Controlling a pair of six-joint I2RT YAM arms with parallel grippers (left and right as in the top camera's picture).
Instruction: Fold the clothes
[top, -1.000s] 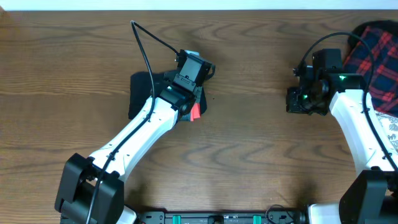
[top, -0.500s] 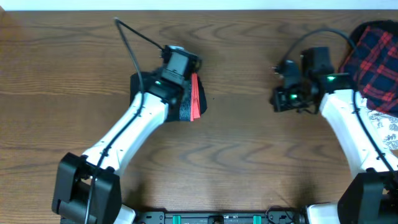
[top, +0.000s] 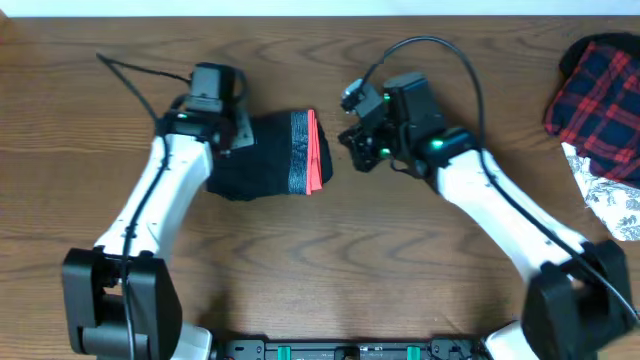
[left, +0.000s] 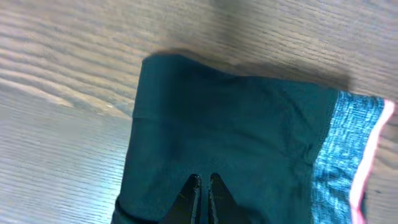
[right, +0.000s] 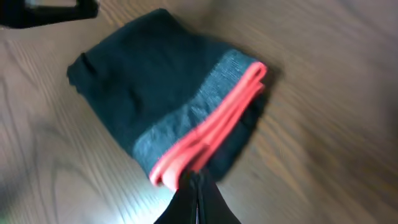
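Trousers (top: 265, 155): one folded black bundle lying flat on the wooden table (top: 400, 270), left of centre. The grey-flecked waistband (top: 298, 152) and its red-orange edge (top: 315, 152) form the bundle's right end. The bundle sits in roughly the same spot as a second ago, but most of it was then hidden under the left arm, with only a scrap of red showing. It is now in plain view as a compact rectangle.

Left arm: it has swung off the bundle toward the left. A second ago its wrist lay over the bundle's right half; it now stands at the upper left corner. The left gripper (top: 232, 135) is over the black fabric at that end. In the left wrist view its fingertips (left: 203, 186) are pressed together with only a hairline between them. Whether any cloth is pinched there cannot be told.

Right arm: it has travelled well to the left. A second ago it stood close to the plaid garment (top: 600, 95); it now reaches to just beside the waistband end. The right gripper (top: 350, 140) is clenched. In the right wrist view its tips (right: 196, 186) meet in a point just short of the red-orange edge and grasp nothing.

Plaid garment and white floral cloth (top: 615, 200): both lie at the table's right edge, well apart from the trousers, the plaid one now clear of the arm.
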